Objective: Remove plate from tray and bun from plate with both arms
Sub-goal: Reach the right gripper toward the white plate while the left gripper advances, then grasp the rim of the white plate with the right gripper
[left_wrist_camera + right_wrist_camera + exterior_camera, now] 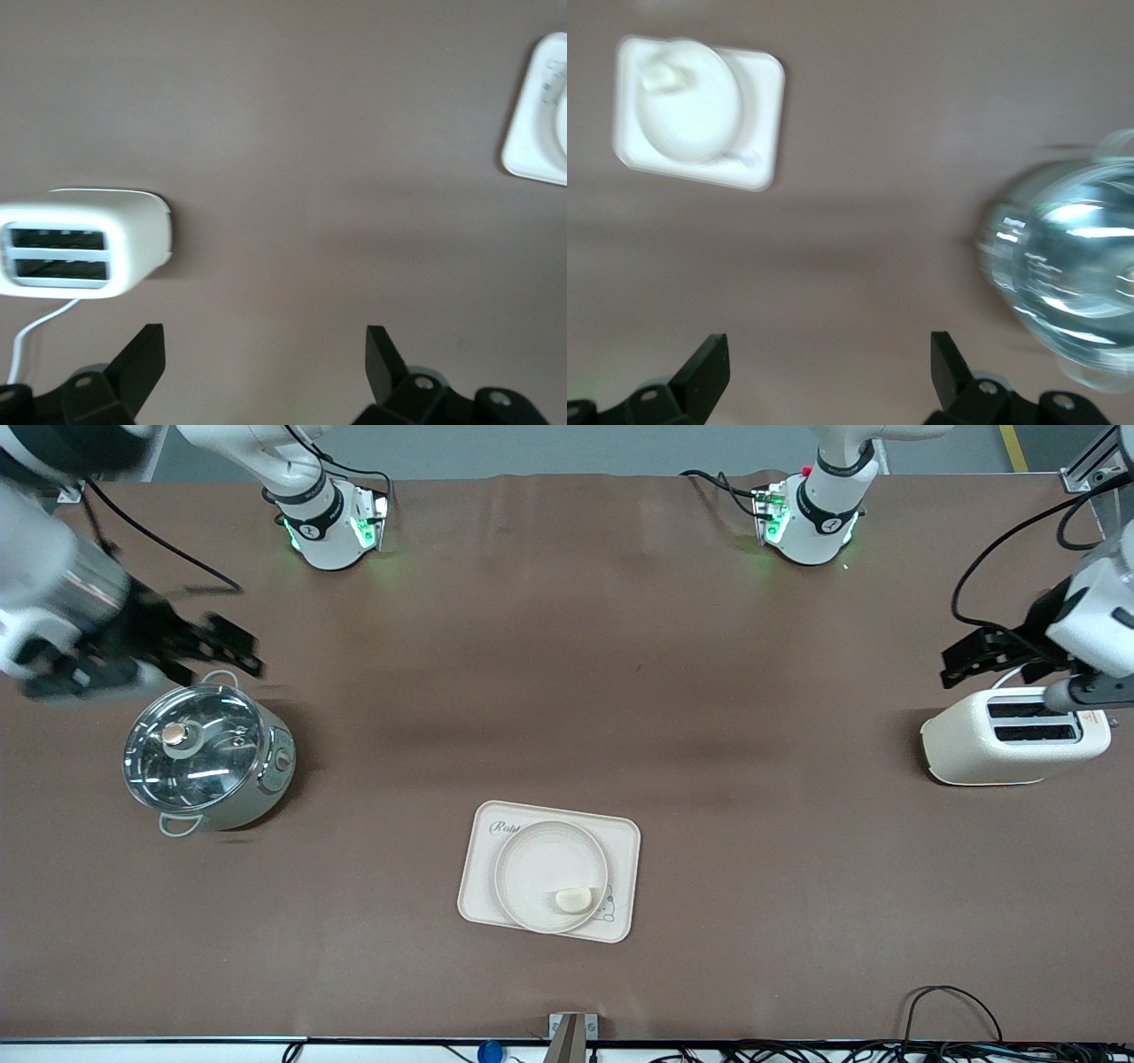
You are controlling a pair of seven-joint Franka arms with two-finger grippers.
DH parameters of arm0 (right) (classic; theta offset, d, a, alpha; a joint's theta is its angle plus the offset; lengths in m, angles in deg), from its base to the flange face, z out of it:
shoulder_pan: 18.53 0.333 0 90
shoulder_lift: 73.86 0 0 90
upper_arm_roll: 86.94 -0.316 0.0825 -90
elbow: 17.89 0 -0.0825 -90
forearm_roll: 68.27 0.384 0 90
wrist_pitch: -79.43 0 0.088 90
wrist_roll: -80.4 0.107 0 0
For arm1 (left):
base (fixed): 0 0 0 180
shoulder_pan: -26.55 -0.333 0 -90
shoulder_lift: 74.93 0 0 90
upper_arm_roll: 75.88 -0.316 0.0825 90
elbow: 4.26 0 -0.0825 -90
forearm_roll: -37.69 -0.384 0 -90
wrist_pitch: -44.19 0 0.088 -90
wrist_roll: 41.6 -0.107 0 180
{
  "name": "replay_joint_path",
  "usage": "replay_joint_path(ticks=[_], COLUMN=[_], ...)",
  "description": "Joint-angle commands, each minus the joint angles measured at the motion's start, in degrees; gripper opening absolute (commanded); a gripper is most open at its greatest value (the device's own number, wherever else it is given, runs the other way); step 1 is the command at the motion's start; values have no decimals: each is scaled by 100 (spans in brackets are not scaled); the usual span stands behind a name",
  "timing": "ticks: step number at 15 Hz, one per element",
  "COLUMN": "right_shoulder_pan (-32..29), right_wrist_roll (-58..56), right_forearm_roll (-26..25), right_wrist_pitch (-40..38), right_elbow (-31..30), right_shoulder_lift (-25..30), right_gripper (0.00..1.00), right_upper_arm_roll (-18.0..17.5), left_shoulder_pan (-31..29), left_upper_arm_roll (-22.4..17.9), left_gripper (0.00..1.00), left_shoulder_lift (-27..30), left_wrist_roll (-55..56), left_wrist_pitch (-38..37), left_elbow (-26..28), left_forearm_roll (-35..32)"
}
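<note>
Plate (549, 872) sits on the tray (620, 841), bun (574, 901) rests in the plate near the rim edge closest to the front camera. The tray is taken as landmark: the pot (208, 766) is well apart toward the right arm's end, the toaster (1010, 740) well apart toward the left arm's end, both farther from the camera than the tray.

Left claw (974, 657) hangs over the tabletop (567, 646) beside the toaster, jaws spread wide, nothing held. Right claw (208, 646) hangs by the pot's rim, jaws spread wide, nothing held. Neither is near the tray.

Handling, judged: the plate looks stiff, light, smooth and likely slippery; a pinch on the raised rim is suggested, away from the bun. The bun looks soft and light, likely crushed if squeezed hard; a gentle grip across the flat cut side and rounded back is suggested. The tray may slide when the plate is lifted.

Writing: script "Rab…" is read on the tray corner, the rest covered by the plate; a small drawing sits at the corner near the bun. A small warning sticker is seen near the toaster, not legible.
</note>
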Motion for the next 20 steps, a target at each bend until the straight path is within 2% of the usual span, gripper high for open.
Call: replay_joint_path(ticks=[1,2,5,7,10,13,17,19,20], right_shoulder_pan=[545,739,1346,1505,1585,1760,1892,1954,1989], right_wrist_roll=[966,1204,1794,1874,1821,1874,2050,2050,2050], right_forearm_roll=[399,434,1004,1032,1050,1058,1067,1085,1085], right_wrist_pitch=[1032,1637,3299,4100,4928,5158,5553,6070,6116], right_elbow=[195,221,772,1143,1214,1381,1381,1346,1337], right_shoulder_lift=[-1032,-1479,-2902,-3581,-4066,-4462,-4735,-4893,-4928], right_gripper=[100,99,81,75,72,66,49,44,37], right_upper_arm_roll=[38,30,38,38,30,29,29,29,29], left_shoulder_pan=[164,225,366,506,481,507,525,516,516], left_upper_arm_roll=[161,214,294,364,364,391,426,487,487], left_gripper=[100,100,100,100,100,100,100,100,100], left_shoulder_lift=[-456,-588,-949,-1090,-1056,-1055,-1143,-1152,-1152], left_wrist_roll=[226,315,333,368,395,395,403,412,447], left_wrist_pitch=[290,405,931,1169,1591,1671,1794,1795,1794], left_elbow=[-22,13,198,320,776,866,919,945,945], left_forearm_roll=[219,210,219,219,184,184,192,192,192])
